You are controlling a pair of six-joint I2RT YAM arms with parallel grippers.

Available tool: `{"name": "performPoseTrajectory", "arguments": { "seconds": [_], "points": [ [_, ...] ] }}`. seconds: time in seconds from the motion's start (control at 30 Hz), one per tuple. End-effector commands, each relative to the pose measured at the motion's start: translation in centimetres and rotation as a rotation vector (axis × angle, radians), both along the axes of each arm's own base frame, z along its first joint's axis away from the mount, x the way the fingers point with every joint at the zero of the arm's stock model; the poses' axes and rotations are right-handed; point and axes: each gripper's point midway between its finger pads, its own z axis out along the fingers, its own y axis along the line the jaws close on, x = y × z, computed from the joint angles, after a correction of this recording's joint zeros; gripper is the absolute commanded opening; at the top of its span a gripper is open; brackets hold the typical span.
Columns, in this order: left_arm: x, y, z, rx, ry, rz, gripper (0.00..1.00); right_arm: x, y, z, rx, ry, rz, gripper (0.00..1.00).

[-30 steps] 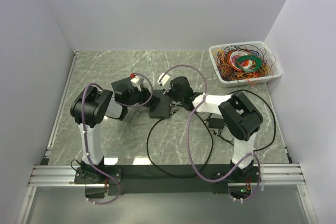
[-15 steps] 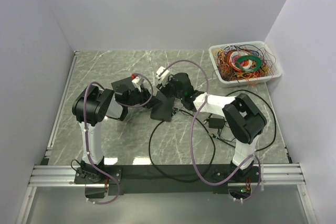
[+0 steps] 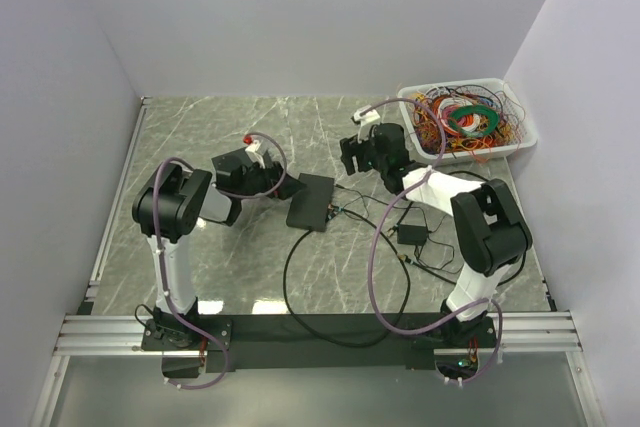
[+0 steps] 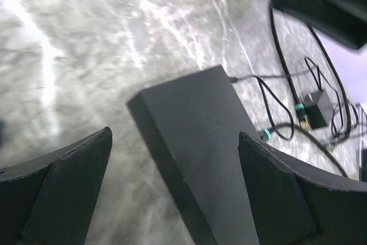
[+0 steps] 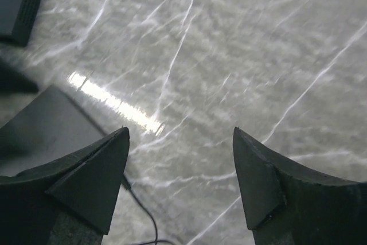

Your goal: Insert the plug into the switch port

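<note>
The switch (image 3: 311, 201) is a flat black box lying mid-table. In the left wrist view the switch (image 4: 200, 142) sits between the fingers of my left gripper (image 4: 175, 136), which stands open and apart from its sides. From above, the left gripper (image 3: 284, 187) is at the switch's left end. The plug (image 4: 265, 135), with a teal band on a black cable, sits at the switch's right side, its tip hidden. My right gripper (image 5: 180, 132) hangs open and empty over bare marble. It is also in the top view, where the right gripper (image 3: 350, 153) is up and right of the switch.
A white bin of tangled coloured wires (image 3: 467, 119) stands at the back right. A black power adapter (image 3: 410, 235) and thin cables lie right of the switch. A black cable loop (image 3: 300, 287) curls toward the front. White walls close both sides.
The right gripper opened, let go at the switch's right side and drew back up and right toward the bin. The left gripper opened wider and now stands off the switch.
</note>
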Motion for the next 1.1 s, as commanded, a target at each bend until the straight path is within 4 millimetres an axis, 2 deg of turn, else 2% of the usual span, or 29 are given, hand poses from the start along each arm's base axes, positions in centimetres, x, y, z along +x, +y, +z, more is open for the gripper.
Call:
{"name": "performPoseTrajectory", "arguments": {
  "seconds": [0.0,0.03,0.13,0.17,0.23,0.4,0.43,0.67,0.87,0.93,1.07],
  "points": [
    [1.6,1.5,0.0,0.023,0.064,0.101,0.99,-1.6,1.2,0.8,0.086,0.087,0.079,0.76],
    [2.3,1.6,0.2,0.031,0.058,0.122,0.99,-2.3,2.0,0.5,0.099,0.115,0.142,0.75],
    [3.1,1.6,0.3,0.039,0.067,0.129,0.99,-2.8,2.5,-0.6,0.086,0.180,0.184,0.73],
    [3.1,1.4,0.3,0.040,0.076,0.118,1.00,-2.8,2.5,-0.7,0.084,0.191,0.183,0.69],
    [3.3,1.3,0.9,0.030,0.063,0.116,0.99,-3.0,2.5,-0.8,0.091,0.199,0.192,0.67],
    [3.7,1.2,0.7,0.034,0.081,0.110,0.98,-3.4,3.2,-1.7,0.093,0.282,0.237,0.59],
    [3.6,1.1,0.7,0.036,0.080,0.107,0.97,-3.2,3.3,-2.4,0.088,0.302,0.233,0.58],
    [3.7,1.1,0.6,0.038,0.080,0.103,0.95,-2.9,1.9,-3.3,0.073,0.363,0.121,0.52],
    [3.6,1.0,0.6,0.036,0.077,0.100,0.94,-3.6,1.9,-3.8,0.076,0.408,0.102,0.52],
    [3.5,1.0,0.6,0.035,0.079,0.097,0.94,-4.1,2.2,-4.8,0.064,0.455,0.122,0.52],
    [3.4,1.0,0.5,0.044,0.078,0.088,0.93,-3.6,2.9,-5.4,0.042,0.495,0.132,0.55]
  ]
}}
